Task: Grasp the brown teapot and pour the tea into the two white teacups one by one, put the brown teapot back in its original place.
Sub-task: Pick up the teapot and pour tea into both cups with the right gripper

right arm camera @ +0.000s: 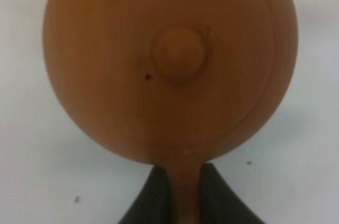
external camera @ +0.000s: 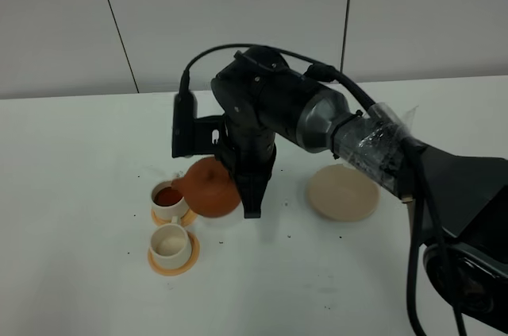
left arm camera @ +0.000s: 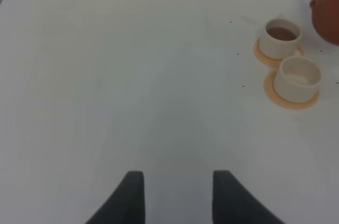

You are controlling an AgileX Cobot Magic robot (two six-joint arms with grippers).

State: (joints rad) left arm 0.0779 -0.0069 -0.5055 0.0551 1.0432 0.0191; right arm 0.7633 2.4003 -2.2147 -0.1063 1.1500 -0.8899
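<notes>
No readable txt, labels or nos. anywhere.

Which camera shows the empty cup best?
The left wrist view: the empty cup sits unobstructed on its saucer, inside visible. The high view shows it too, smaller, near the teapot. The right wrist view shows no cup.

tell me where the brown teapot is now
In the exterior high view the brown teapot is left of centre, gripped by the right end effector, spout by the tea-filled teacup, with the beige coaster to its right.
</notes>
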